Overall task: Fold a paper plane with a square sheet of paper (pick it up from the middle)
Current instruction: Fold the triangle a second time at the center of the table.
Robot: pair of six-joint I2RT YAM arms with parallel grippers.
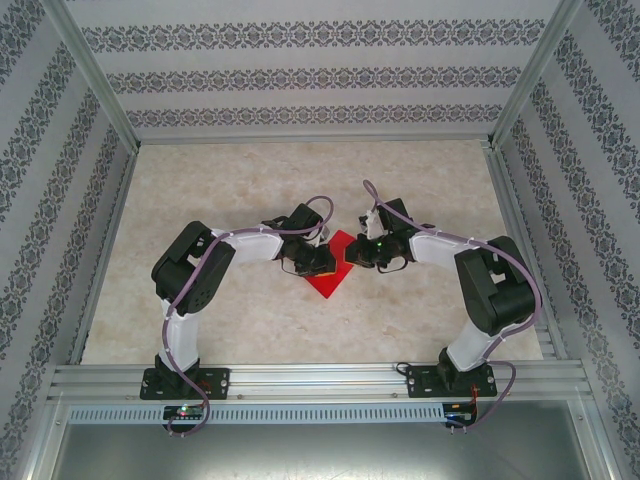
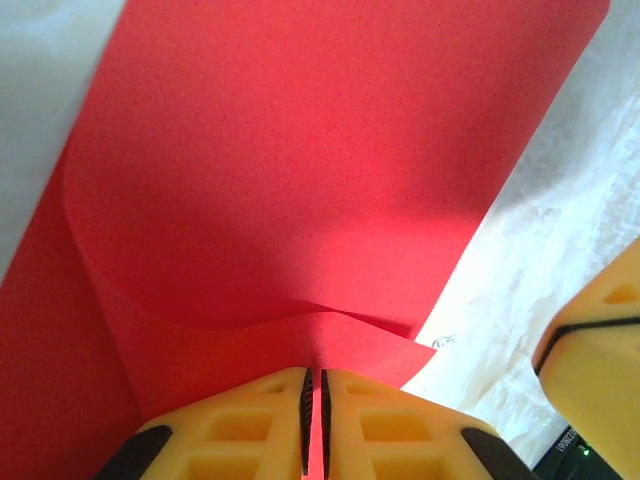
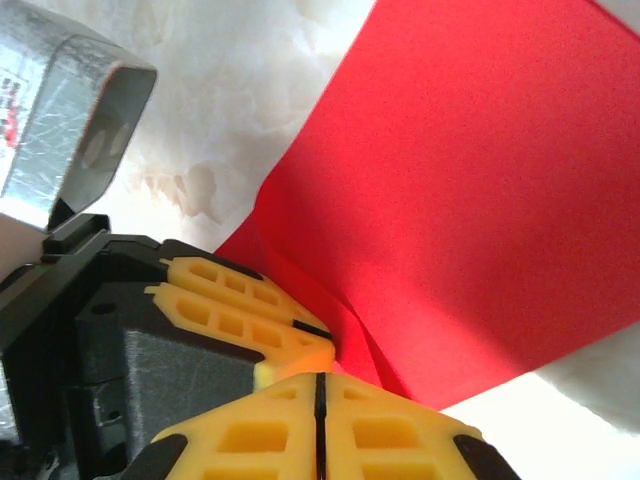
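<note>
The square sheet of paper is bright red and sits mid-table between both grippers. My left gripper is shut on it. In the left wrist view a thin red strip runs between the pads of the left gripper, and the paper curls up and away from the tips. My right gripper is shut near the left one. In the right wrist view the right gripper shows a dark closed seam with no red in it, right at the edge of the paper.
The marbled table has patterned walls on three sides and an aluminium rail along the near edge. A yellow finger of the right gripper crowds the left wrist view. The left gripper's fingers press close in the right wrist view.
</note>
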